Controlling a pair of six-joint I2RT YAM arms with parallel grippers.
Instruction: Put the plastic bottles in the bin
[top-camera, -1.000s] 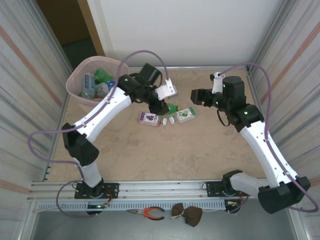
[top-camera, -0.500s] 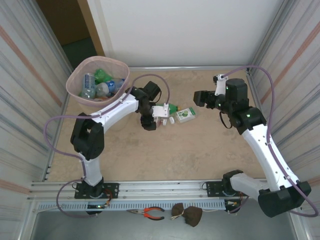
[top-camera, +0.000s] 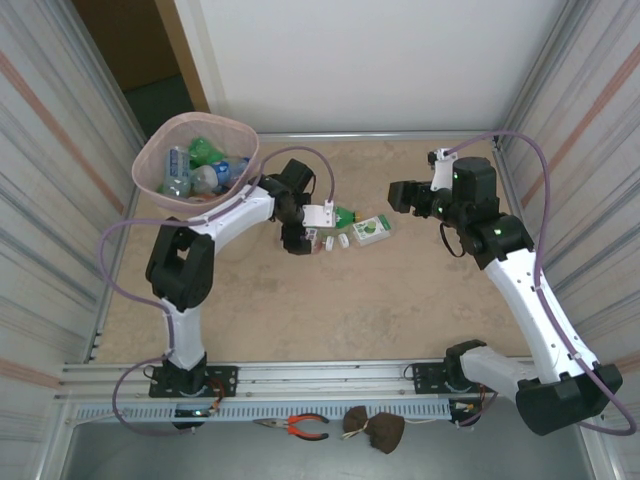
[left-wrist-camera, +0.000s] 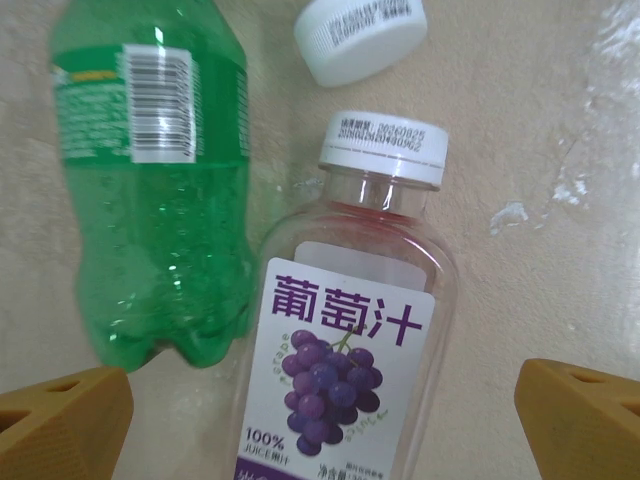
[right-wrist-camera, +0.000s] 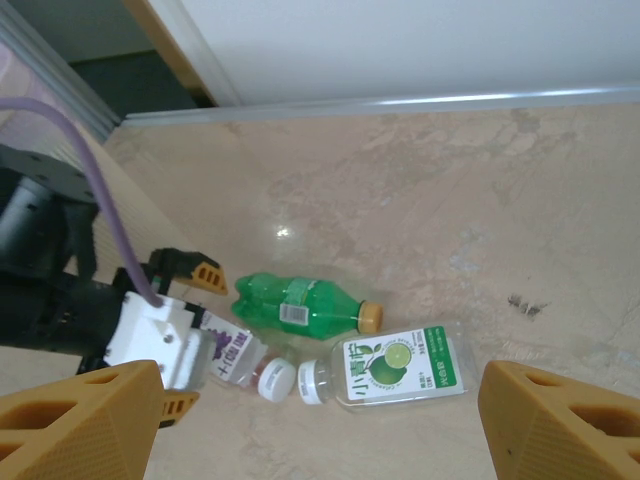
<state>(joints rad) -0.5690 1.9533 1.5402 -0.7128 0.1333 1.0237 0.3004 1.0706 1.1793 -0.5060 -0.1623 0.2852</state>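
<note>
Left gripper (left-wrist-camera: 320, 425) hung with jaws wide over the grape juice bottle (left-wrist-camera: 345, 330), low centre of the wrist frame; it should straddle the body squarely, clear of the green bottle (left-wrist-camera: 150, 200) just beside at left; right gripper (top-camera: 397, 194) stood open, empty; bin (top-camera: 137, 165) sat upper left of the top frame.

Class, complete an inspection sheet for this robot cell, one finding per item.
Surface: beige table, lightly scuffed.
Job's things: pink bin at far left, bottles inside; grape juice bottle, green bottle and lime-label bottle lying on the table.
Clutter: pliers and a dark brown lump on the front ledge.
Grippers: left gripper open, fingers either side of the grape juice bottle; right gripper open, holding nothing.
Cables: purple cables loop loose off both arms.
Surroundings: white back wall, ribbed side panels.
</note>
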